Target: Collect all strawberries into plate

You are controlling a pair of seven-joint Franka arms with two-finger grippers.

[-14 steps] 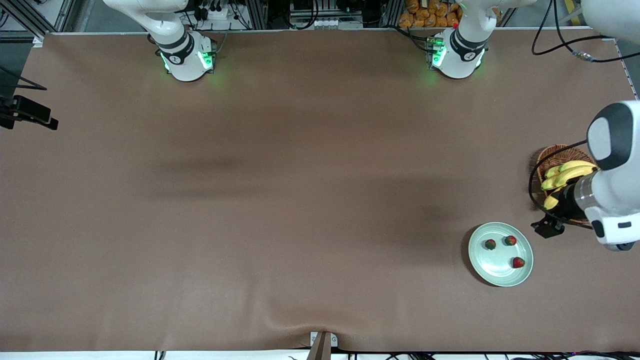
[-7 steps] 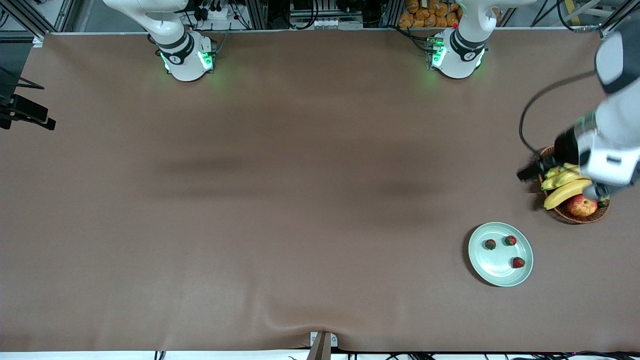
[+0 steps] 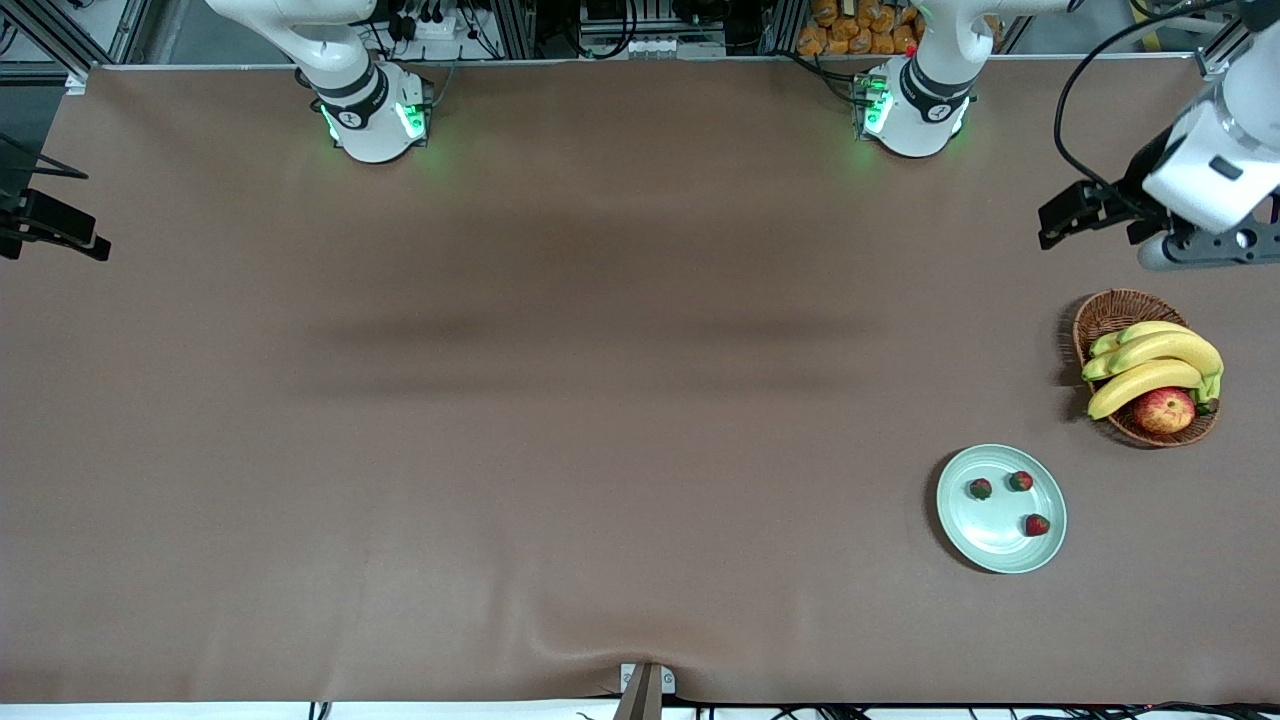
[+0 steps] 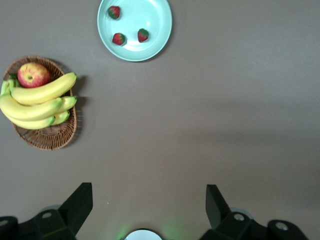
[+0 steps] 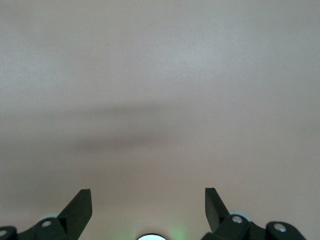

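You have all three strawberries (image 3: 1020,481) on the pale green plate (image 3: 1000,545), which sits toward the left arm's end of the table, near the edge closest to the front camera. Nothing looks left to collect — I judge the task finished. The left gripper (image 4: 149,206) hangs with its jaws spread and empty, high over the table near that end's edge; the wicker basket (image 3: 1110,312) lies between it and the plate. The right gripper (image 5: 148,206) waits, jaws apart, over bare table. No labels or writing are readable.

A robotics lab: two arm bases (image 3: 375,115) bolted at twelve o'clock on a brown-covered table (image 3: 600,400), cables and aluminium framing (image 3: 520,25) alongside.
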